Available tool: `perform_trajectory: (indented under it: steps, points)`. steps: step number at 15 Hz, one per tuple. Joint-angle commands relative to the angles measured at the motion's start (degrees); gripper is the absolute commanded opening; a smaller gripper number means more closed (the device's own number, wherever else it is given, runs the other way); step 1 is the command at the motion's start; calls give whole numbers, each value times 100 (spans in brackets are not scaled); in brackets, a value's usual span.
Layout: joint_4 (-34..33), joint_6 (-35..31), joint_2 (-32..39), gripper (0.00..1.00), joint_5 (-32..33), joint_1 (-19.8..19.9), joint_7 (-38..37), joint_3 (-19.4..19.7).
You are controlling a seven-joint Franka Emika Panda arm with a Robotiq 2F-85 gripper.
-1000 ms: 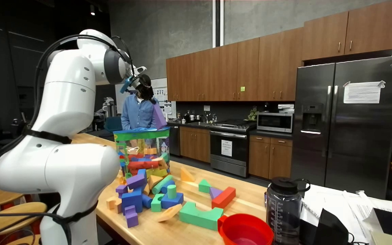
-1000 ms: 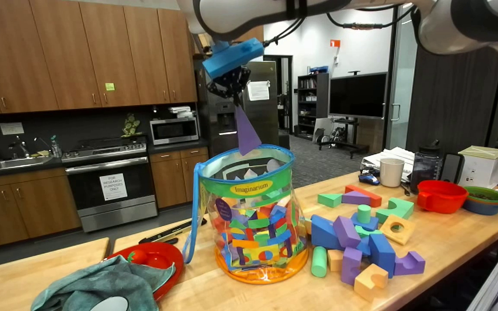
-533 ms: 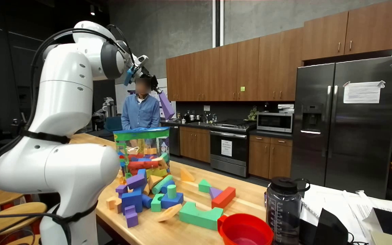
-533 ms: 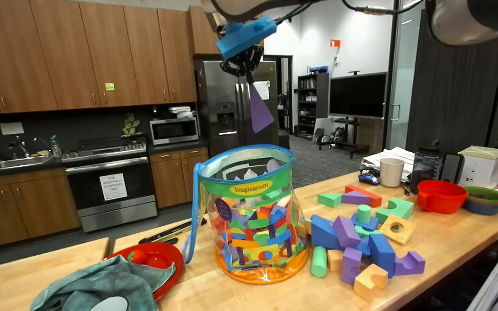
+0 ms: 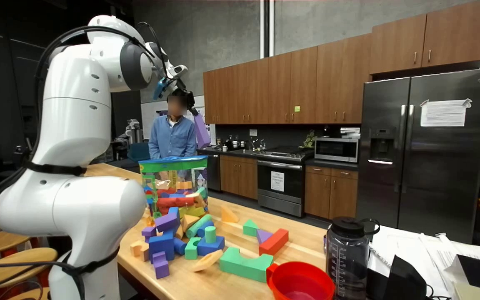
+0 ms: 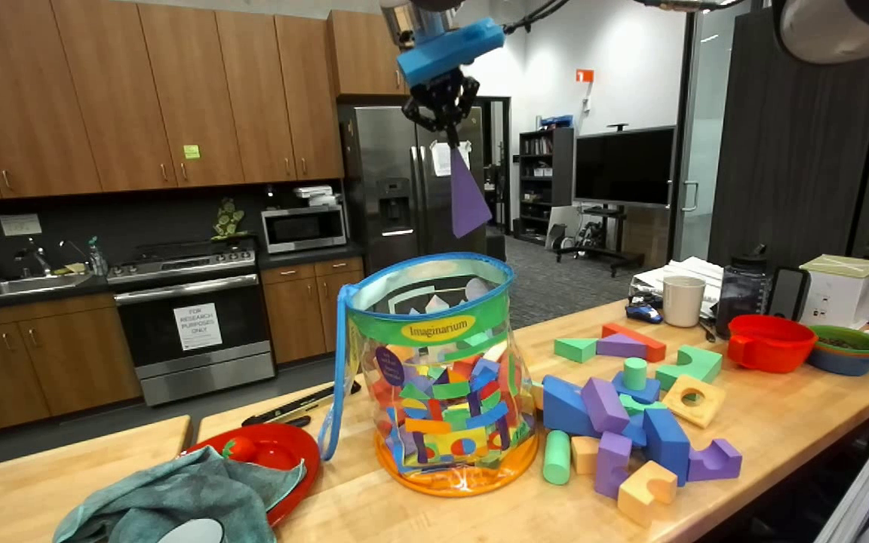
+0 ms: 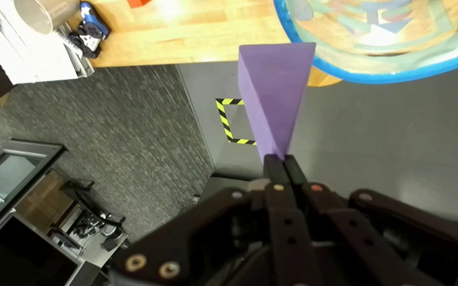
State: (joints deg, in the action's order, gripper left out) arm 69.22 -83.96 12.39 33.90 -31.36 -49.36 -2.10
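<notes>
Where the purple triangular block [image 6: 468,197] hangs: we see it tilted, wide end down, above the level of the clear Imaginarium bag [image 6: 438,327] and apart from it; we cannot judge whether it is over the mouth.
Gripper [image 7: 281,159]: its fingers almost meet, pinching only the narrow tip of that block.
Thin tip: with so little clamped, we think the block could twist or slip out.
Blue rim: the wrist view puts floor [image 7: 392,131] behind much of the block, which overlaps the rim's left edge; if it came loose there, we judge it could strike the rim or fall past the table [image 7: 209,35], through sideways offset.
Held block: we count one.
Bag: one; its blocks overlap a printed picture, so we cannot count them.
Green cylinders [image 5: 210,234]: two, one upright on a blue block [image 5: 212,247], one lying at the near left of the heap [image 6: 664,443] in an exterior view.
Purple blocks [image 6: 605,406]: four on the table, three in the heap, plus a triangle between one green triangle [image 5: 250,228] and one red block [image 5: 274,242].
Red cup [image 6: 781,348] and water bottle [image 5: 347,258]: one each.
</notes>
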Motion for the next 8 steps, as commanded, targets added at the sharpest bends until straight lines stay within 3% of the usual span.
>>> perform_trajectory:
  steps: [1, 8]
  points:
    - [776, -180, -634, 1, -529, 260, 15, 47]
    - [2131, 190, -1592, 1, -887, 605, -97, 235]
